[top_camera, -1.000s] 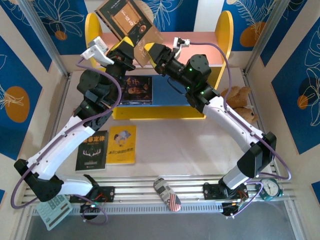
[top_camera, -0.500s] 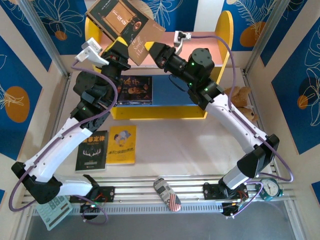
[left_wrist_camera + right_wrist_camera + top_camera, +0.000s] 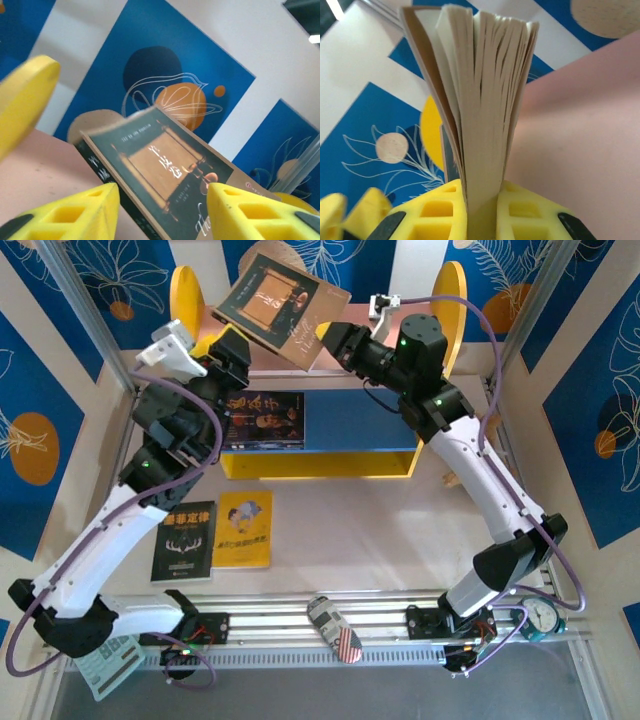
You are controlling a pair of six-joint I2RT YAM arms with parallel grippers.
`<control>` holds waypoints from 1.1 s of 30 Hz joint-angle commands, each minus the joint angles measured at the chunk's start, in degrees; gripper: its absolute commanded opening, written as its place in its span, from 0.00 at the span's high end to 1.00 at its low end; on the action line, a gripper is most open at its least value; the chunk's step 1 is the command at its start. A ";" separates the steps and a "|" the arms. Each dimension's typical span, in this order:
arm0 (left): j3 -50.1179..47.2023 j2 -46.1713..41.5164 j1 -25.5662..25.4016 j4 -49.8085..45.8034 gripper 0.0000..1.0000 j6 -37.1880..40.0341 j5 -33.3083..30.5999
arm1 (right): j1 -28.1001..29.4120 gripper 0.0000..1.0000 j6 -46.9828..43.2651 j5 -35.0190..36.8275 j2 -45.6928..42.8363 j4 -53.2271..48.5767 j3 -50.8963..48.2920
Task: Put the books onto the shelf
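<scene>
Tools on both arms, the left tool [image 3: 240,340] and the right tool [image 3: 328,340], are reaching out over the far shelf, well away from the near desk. Closest to the arm bases, on the white desk [image 3: 350,540], a black paperback with white characters [image 3: 186,542] and a thin yellow paperback [image 3: 244,530] are lying flat side by side, not yet shelved.

Beyond them the two-level shelf with rounded yellow side panels [image 3: 320,466] is standing at the back. A black paperback with reddish artwork is lying flat at the left end of its blue lower board [image 3: 360,425], leaving the rest of that board bare.

Over the pink top board [image 3: 580,125], the brown-black paperback with an orange panel [image 3: 280,308] is hanging in the air, tilted, cover upward. The right tool is clamping one edge of it, jaws together on the block of pages, which is why the leaves are fanning apart above the pinch. The left tool is sitting at the opposite side with its yellow fingers [image 3: 75,215] standing apart, the cover showing between them unpinched. Judging by that, the right arm alone is bearing the paperback, free to lower it onto the pink board.
</scene>
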 commanded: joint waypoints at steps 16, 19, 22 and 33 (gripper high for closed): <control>37.95 16.93 15.98 -49.89 0.48 9.17 22.44 | -3.74 0.92 -11.39 -19.89 18.91 -27.85 35.87; 37.80 18.31 16.97 -50.35 0.48 9.53 24.88 | -3.75 0.92 -11.56 -21.61 19.85 -28.19 36.68; 37.39 19.11 17.54 -49.94 0.48 9.95 26.34 | -3.70 0.91 -12.19 -22.89 21.22 -29.92 38.70; 34.62 20.44 19.13 -48.66 0.48 11.23 28.22 | -3.63 0.89 -11.96 -26.22 25.08 -30.17 42.34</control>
